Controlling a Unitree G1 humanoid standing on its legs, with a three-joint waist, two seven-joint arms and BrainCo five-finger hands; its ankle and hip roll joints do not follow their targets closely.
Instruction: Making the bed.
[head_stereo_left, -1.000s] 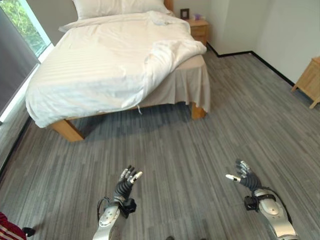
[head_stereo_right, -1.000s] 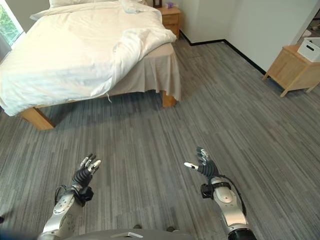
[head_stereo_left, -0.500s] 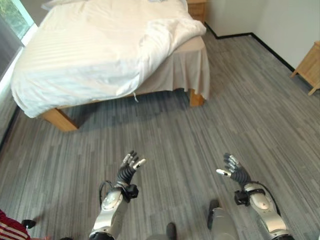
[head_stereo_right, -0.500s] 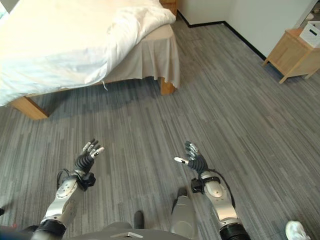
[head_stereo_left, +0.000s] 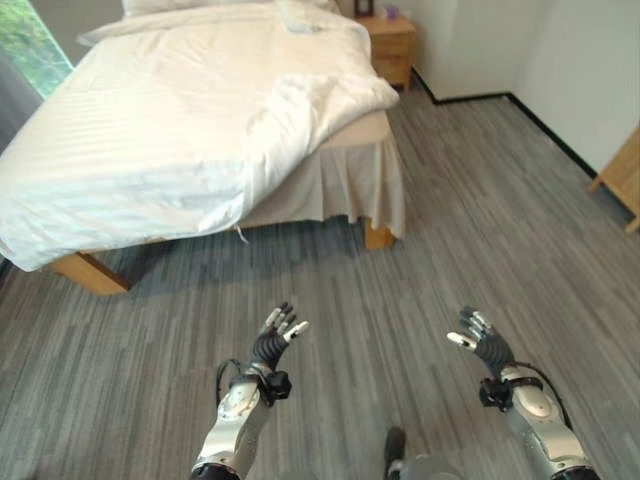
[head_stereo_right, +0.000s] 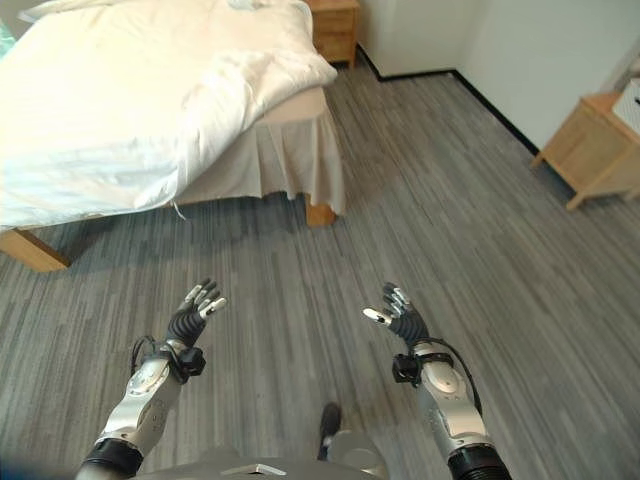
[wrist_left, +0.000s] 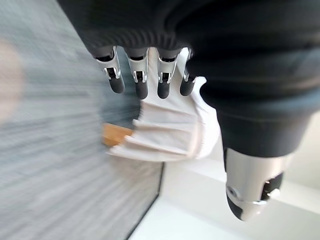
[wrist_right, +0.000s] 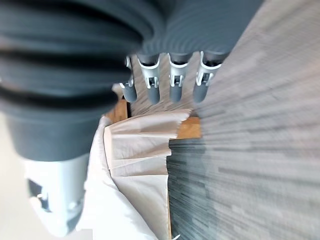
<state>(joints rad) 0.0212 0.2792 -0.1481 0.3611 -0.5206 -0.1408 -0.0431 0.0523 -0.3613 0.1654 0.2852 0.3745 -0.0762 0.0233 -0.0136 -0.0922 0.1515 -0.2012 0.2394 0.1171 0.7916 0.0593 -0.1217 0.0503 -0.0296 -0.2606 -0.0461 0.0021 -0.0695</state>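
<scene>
A wooden bed (head_stereo_left: 88, 273) stands ahead at the upper left, covered by a white striped duvet (head_stereo_left: 170, 130). The duvet's near right corner is folded back in a rumpled heap (head_stereo_left: 330, 100), baring a beige bed skirt (head_stereo_left: 350, 185). A pillow (head_stereo_left: 185, 5) lies at the head. My left hand (head_stereo_left: 277, 337) and right hand (head_stereo_left: 480, 340) hover open over the grey floor, well short of the bed, holding nothing. In the left wrist view the fingers (wrist_left: 141, 82) are straight; in the right wrist view the fingers (wrist_right: 175, 80) point toward the bed skirt (wrist_right: 140, 145).
A wooden nightstand (head_stereo_left: 392, 45) stands by the bed's head at the wall. Another wooden cabinet (head_stereo_right: 595, 150) stands at the right wall. A window (head_stereo_left: 30, 45) runs along the left of the bed. Grey plank floor (head_stereo_left: 470, 230) lies between me and the bed.
The view has shifted: the bed now sits further left and more of its head end shows. Both hands stay raised and open, holding nothing.
</scene>
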